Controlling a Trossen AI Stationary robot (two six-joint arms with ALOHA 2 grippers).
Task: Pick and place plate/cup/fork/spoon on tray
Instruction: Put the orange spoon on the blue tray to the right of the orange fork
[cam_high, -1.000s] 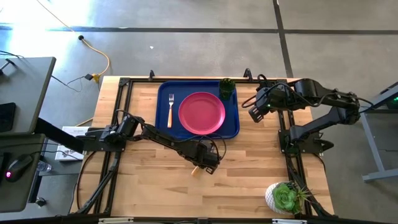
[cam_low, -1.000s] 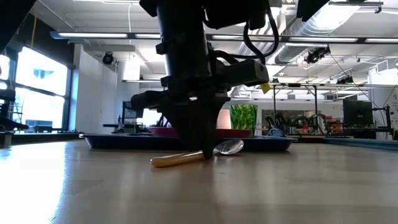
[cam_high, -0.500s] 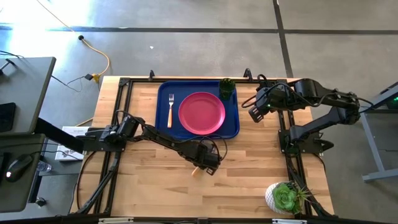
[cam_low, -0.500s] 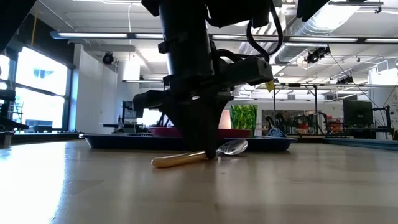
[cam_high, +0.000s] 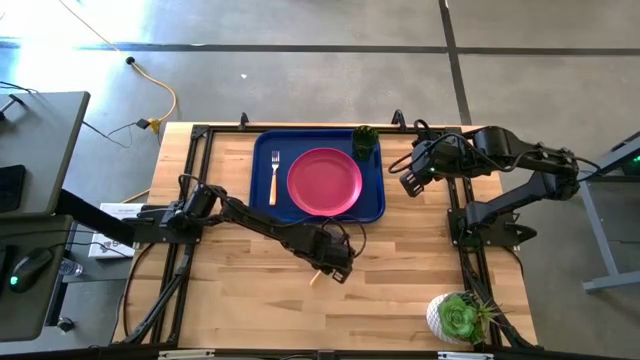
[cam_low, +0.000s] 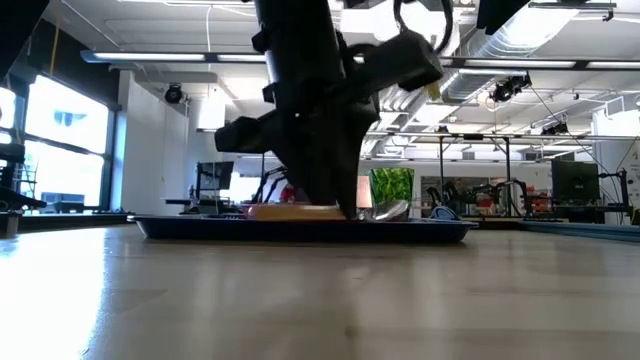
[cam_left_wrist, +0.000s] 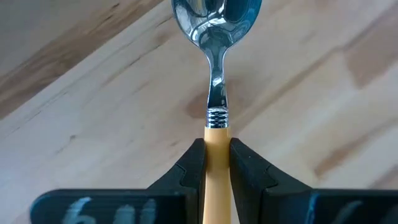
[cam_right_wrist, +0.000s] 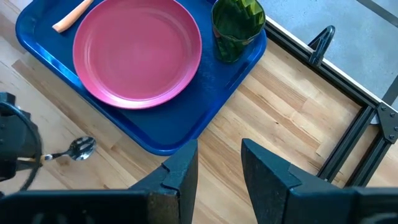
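The dark blue tray (cam_high: 262, 205) lies at the table's far middle. On it are the pink-red plate (cam_high: 324, 181), the fork (cam_high: 274, 176) left of the plate, and the green cup (cam_high: 364, 141) in the far right corner. My left gripper (cam_high: 334, 264) is near the tray's near edge, shut on the spoon (cam_left_wrist: 216, 74), which is clear of the table in the low view (cam_low: 300, 210). My right gripper (cam_right_wrist: 219, 167) is open and empty, above the table right of the tray (cam_right_wrist: 186, 118). My left gripper pinches the spoon's orange-tan handle (cam_left_wrist: 217, 146) between its two fingers, close to where the handle meets the metal neck. The fingers point down and lie across the handle. The spoon hangs about level, lifted clear of the table, its bowl (cam_low: 385, 210) sticking out past the fingers.
A white pot with a green succulent (cam_high: 458, 317) stands at the table's near right corner. Black frame rails (cam_high: 190, 200) run along the table's left and right sides. Bare wood lies between the tray and the table's near edge.
My left gripper has gone up with the spoon. The spoon lay with its handle end on the table and its bowl slightly raised; now it is lifted clear and about level.
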